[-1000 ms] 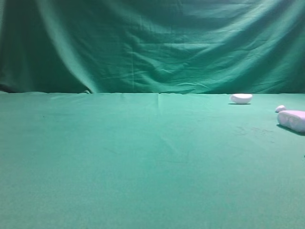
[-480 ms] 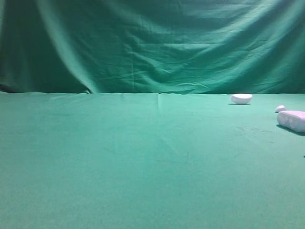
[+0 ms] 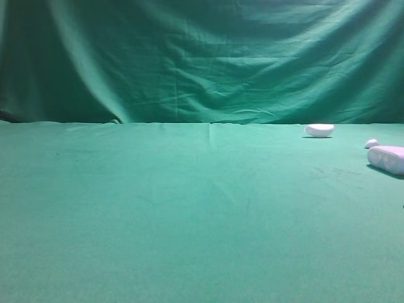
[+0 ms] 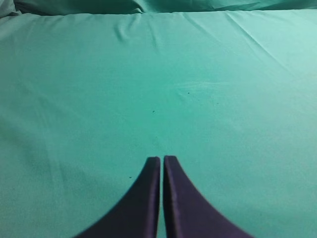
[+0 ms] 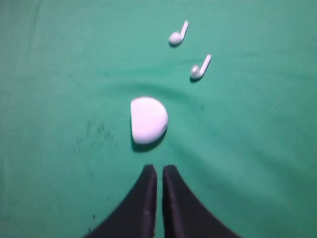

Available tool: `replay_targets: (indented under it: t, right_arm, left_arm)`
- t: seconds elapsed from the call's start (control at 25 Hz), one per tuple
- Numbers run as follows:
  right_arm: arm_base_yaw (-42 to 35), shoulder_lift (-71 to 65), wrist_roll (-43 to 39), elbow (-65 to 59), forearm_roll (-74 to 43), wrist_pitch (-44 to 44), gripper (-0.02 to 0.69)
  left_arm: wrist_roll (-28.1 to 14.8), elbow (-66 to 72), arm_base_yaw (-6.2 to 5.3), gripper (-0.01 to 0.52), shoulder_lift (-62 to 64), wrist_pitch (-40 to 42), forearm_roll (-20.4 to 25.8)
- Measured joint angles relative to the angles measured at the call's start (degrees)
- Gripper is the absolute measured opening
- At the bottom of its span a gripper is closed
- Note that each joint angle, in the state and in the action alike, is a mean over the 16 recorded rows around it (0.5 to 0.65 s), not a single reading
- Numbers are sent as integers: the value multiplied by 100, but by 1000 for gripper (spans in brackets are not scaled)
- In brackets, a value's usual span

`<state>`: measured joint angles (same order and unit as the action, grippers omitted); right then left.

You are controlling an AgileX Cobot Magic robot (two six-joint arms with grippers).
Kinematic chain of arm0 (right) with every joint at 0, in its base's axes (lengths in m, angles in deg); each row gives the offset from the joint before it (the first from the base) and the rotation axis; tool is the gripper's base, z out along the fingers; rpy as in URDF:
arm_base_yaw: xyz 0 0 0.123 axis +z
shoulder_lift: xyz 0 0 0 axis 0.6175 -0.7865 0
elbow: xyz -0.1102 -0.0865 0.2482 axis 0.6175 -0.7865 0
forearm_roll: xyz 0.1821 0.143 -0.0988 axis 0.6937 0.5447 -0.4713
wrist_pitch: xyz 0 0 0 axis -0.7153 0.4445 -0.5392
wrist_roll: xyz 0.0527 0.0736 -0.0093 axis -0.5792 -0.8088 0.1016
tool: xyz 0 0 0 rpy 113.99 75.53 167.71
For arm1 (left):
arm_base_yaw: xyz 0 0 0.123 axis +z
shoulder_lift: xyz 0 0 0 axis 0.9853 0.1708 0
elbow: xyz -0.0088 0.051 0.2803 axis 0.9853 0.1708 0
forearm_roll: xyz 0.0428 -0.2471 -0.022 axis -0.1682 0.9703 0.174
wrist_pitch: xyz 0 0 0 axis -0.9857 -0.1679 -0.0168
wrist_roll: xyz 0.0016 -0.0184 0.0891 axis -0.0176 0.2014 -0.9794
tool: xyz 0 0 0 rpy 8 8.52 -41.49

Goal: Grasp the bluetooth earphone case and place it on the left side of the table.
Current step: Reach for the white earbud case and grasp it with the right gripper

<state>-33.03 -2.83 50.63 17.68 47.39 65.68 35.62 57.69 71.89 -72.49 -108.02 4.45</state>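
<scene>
Nothing grabbed yet, so I'd call this the approach step, right at the start. My right gripper (image 5: 158, 171) has its two dark fingers pressed together with nothing between them. My left gripper (image 4: 161, 161) is pinched closed the same way, hanging over bare green cloth.

In the high view the bluetooth earphone case (image 3: 386, 159) sits way out at 3 o'clock on the table (image 3: 189, 221), partly cut off by the frame edge. A small bud (image 3: 371, 144) lies just beside it at about 11 o'clock, and a flatter white oval (image 3: 319, 130) sits farther back around 10 o'clock. Neither of my arms shows in that view.

My right wrist camera sees a white half-round piece (image 5: 148, 119) near my tips at roughly 12 o'clock, with two earbuds (image 5: 200, 68) beyond it toward 1 o'clock. Honestly, I can't tell from that angle whether this piece is the case or the oval.

My guess for the next move: sort out which one is the case, spread the right fingers wide, drop around its smooth sides, squeeze, then carry it to the 9 o'clock side. It looks slippery, so I want a centred grip.
</scene>
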Motion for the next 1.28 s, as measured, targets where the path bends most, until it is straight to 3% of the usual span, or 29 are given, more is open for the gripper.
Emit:
replay_targets:
  t: [0.16, 0.32, 0.44, 0.76, 0.96, 1.08, 1.28]
  right_arm:
    - [327, -958, 67, 552, -348, 403, 3]
    - [656, -1903, -116, 1010, -746, 529, 48]
    - [862, -2527, -320, 1256, -1036, 431, 132]
    - [1001, -3762, -676, 1678, -1444, 51, 436]
    - [1001, -4204, -688, 1808, -1508, -98, 548]
    - [1001, -4367, -689, 1846, -1543, -154, 547]
    - [1001, -4529, -689, 1863, -1589, -215, 455]
  left_arm:
    - [0, 0, 0, 0, 0, 0, 0]
    - [0, 0, 0, 0, 0, 0, 0]
    - [0, 0, 0, 0, 0, 0, 0]
    - [0, 0, 0, 0, 0, 0, 0]
    - [0, 0, 0, 0, 0, 0, 0]
    - [0, 0, 0, 0, 0, 0, 0]
    - [0, 0, 0, 0, 0, 0, 0]
